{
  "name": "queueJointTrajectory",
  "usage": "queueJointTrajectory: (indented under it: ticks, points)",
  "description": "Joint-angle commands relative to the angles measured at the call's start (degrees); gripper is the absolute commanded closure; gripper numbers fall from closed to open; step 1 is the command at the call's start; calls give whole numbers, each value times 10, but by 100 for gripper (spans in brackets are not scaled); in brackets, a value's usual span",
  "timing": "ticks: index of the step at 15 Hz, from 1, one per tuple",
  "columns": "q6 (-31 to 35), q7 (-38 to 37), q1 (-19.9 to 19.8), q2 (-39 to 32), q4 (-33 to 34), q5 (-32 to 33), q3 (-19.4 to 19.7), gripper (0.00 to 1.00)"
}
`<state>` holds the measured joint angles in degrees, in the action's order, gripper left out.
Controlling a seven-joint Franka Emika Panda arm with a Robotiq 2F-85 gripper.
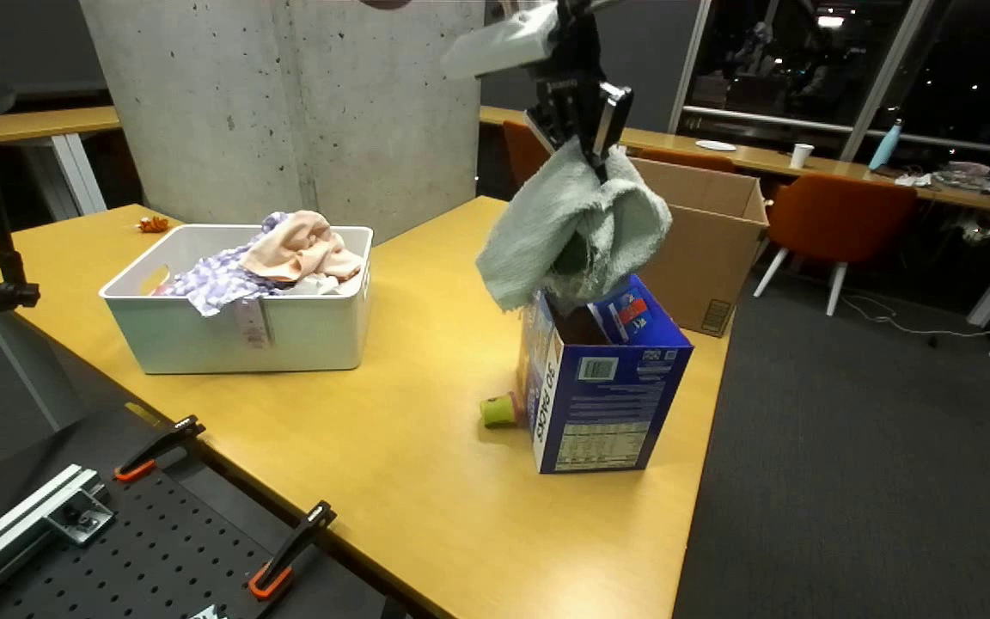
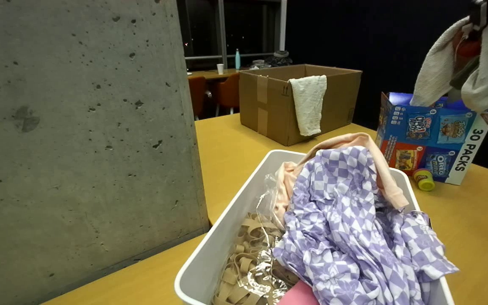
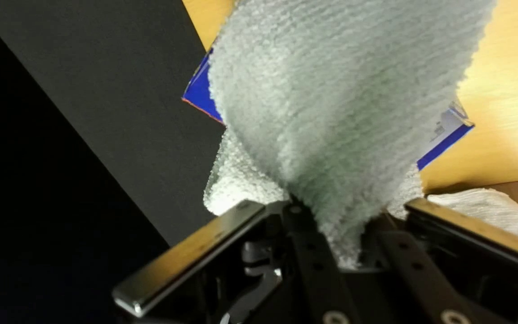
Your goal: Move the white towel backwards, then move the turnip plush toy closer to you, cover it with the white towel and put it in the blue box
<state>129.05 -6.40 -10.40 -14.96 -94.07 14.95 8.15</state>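
My gripper (image 1: 595, 159) is shut on the white towel (image 1: 538, 228) and holds it bunched over the blue box (image 1: 615, 404). The towel hangs in folds on both sides, its lower edge at the box's open top. Between the folds, a reddish part of the turnip plush toy (image 2: 467, 47) shows just below the fingers, with dark green under it. In the wrist view, the towel (image 3: 340, 99) fills the space between and beyond the fingers (image 3: 337, 220) and hides the toy. The blue box (image 2: 430, 135) stands upright on the table and shows mostly covered in the wrist view (image 3: 203, 90).
A yellow-green tub (image 1: 499, 410) lies against the blue box. A cardboard box (image 1: 701, 249) stands behind it, with another white cloth (image 2: 310, 103) over its edge. A white bin (image 1: 237, 335) of cloths stands across the table. A concrete pillar (image 1: 289, 112) rises behind.
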Motion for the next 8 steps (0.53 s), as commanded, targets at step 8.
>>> queueJointTrajectory:
  ticks: [8]
  points:
    - [13,90,-28,-205,129,-113,-12,96]
